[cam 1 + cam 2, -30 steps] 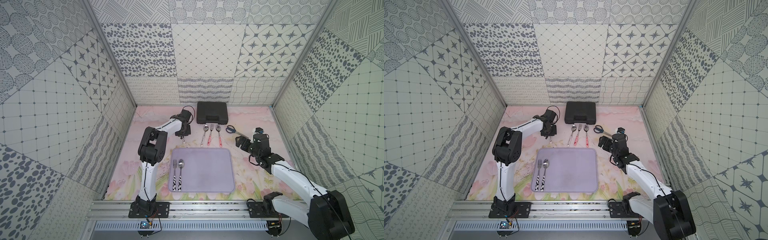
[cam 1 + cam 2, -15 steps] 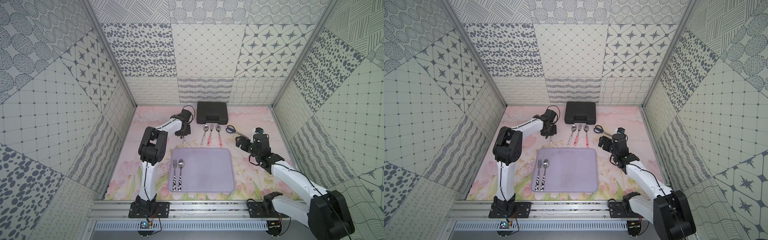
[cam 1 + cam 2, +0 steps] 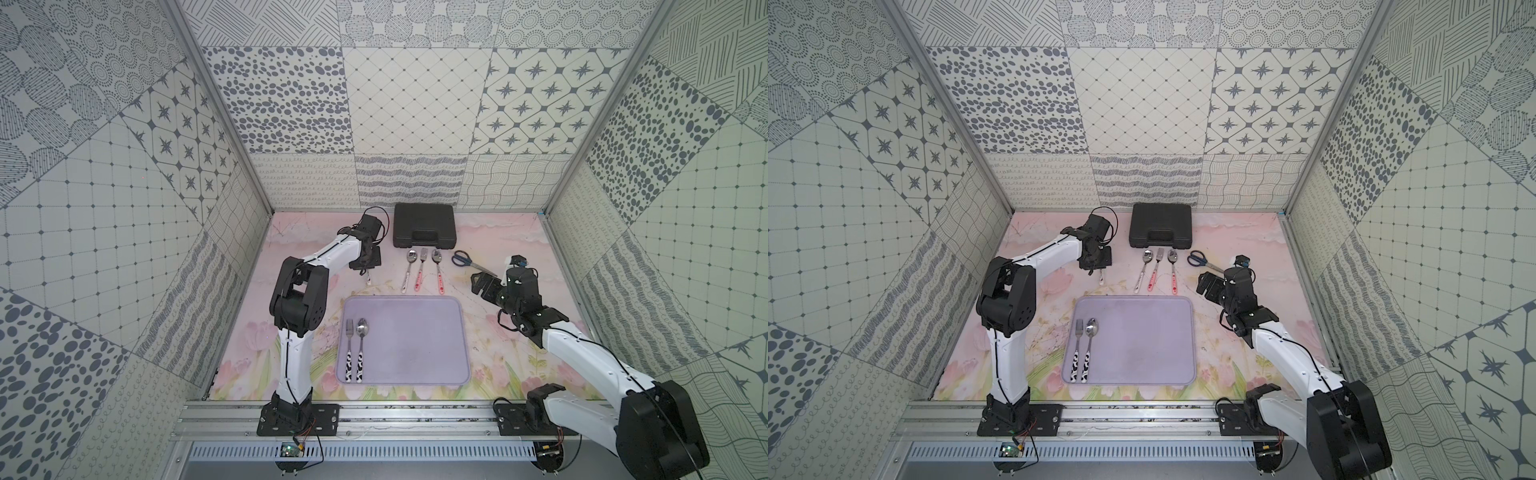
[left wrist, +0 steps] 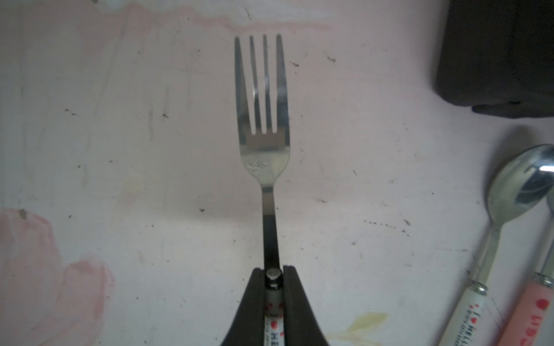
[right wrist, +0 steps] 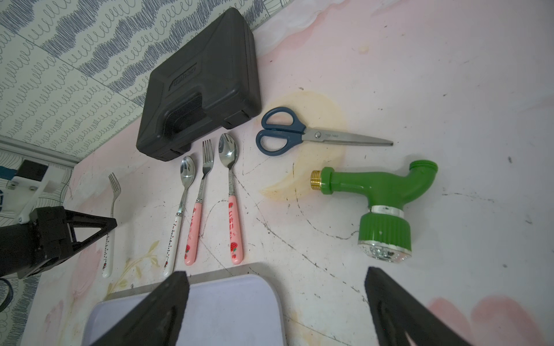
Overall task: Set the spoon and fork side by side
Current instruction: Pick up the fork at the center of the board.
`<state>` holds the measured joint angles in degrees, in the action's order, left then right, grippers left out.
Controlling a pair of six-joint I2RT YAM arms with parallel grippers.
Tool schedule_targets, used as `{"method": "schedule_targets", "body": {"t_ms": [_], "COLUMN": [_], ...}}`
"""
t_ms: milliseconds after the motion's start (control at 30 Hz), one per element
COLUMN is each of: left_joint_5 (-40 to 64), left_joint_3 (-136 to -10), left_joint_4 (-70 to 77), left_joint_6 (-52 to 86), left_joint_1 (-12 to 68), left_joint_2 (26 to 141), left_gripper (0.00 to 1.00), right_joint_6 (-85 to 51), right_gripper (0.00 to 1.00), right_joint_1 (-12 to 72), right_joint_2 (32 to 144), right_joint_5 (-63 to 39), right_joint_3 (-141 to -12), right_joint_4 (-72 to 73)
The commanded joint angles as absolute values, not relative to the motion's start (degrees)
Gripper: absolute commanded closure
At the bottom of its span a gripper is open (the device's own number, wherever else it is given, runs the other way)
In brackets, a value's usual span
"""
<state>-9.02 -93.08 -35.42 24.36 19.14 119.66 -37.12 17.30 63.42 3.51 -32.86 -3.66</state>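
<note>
My left gripper (image 4: 273, 269) is shut on the white, red-dotted handle of a fork (image 4: 263, 119) at the far left of the mat. The fork points toward the back wall. In both top views only its handle end (image 3: 368, 277) (image 3: 1101, 276) shows below the left gripper (image 3: 368, 266). To its right lie a white-handled spoon (image 5: 180, 209), a pink fork (image 5: 198, 215) and a pink spoon (image 5: 232, 215), in a row. My right gripper (image 5: 275, 273) hangs open and empty over the far right corner of the lilac tray (image 3: 415, 332).
A cow-patterned fork (image 3: 349, 349) and spoon (image 3: 361, 349) lie side by side at the tray's left edge. A black case (image 3: 424, 230) stands at the back, with blue scissors (image 3: 467, 261) to its right. A green hose nozzle (image 5: 380, 197) lies beyond the right gripper.
The left gripper has closed the last bit onto the fork's handle. It has also risen a little; the right arm has not moved.
</note>
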Motion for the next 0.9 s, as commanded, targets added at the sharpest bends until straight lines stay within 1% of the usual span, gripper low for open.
{"method": "schedule_targets", "body": {"t_ms": [0, 367, 867], "left_joint_5": [-8.13, -10.61, -14.53], "left_joint_3": [-91.07, -79.95, -63.40], "left_joint_4": [-37.81, -35.86, -35.13], "left_joint_6": [26.03, 30.61, 39.00], "left_joint_1": [20.54, 27.18, 40.80], "left_joint_2": [116.20, 105.57, 90.29], "left_gripper": [1.00, 1.00, 1.00], "right_joint_6": [-37.23, -37.15, -36.85], "right_gripper": [0.03, 0.03, 0.03], "right_joint_1": [17.53, 17.67, 17.75], "right_joint_2": [63.29, 63.58, 62.92], "right_joint_5": [4.22, 4.74, 6.15], "right_joint_3": [-32.52, -32.53, -32.17], "right_joint_4": [-2.02, -2.02, -2.11]}}
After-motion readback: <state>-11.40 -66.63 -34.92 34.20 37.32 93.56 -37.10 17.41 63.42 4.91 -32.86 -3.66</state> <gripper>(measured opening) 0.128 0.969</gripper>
